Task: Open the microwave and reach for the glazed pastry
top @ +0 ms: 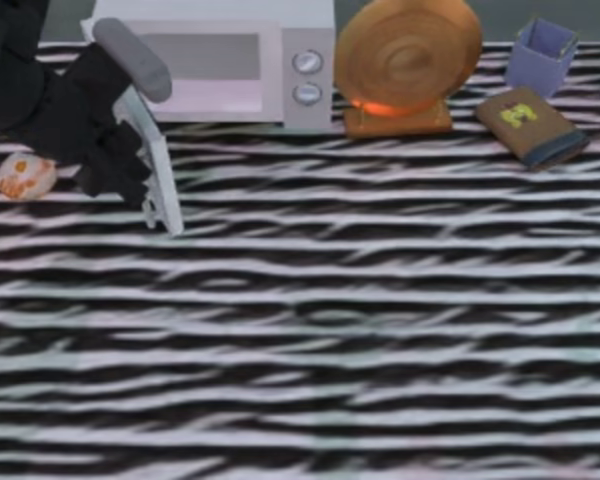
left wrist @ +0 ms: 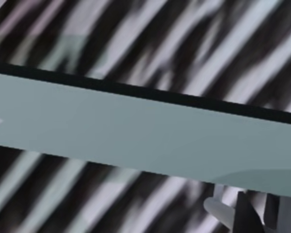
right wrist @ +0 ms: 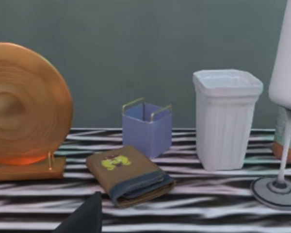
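Note:
The white microwave [top: 280, 25] stands at the table's back left, its two silver knobs [top: 307, 78] facing front. Its door [top: 150, 140] is swung wide open toward the front, leaving the cavity [top: 215, 65] in sight. My left gripper [top: 115, 170] sits right against the door's outer left face. In the left wrist view the door [left wrist: 136, 131] fills the picture as a grey-green band, with my left gripper [left wrist: 254, 216] low beside a pale bar. The glazed pastry [top: 25, 176], whitish with orange patches, lies on the cloth just left of that gripper. Of my right gripper [right wrist: 87, 218] only a dark tip shows.
A round wooden disc on a stand [top: 405, 55] is right of the microwave, then a purple box [top: 540, 50] and a brown folded wallet [top: 530, 125]. A white ribbed bin [right wrist: 227, 119] and a white stemmed object [right wrist: 281, 184] stand farther right. A zebra-striped cloth [top: 330, 350] covers the table.

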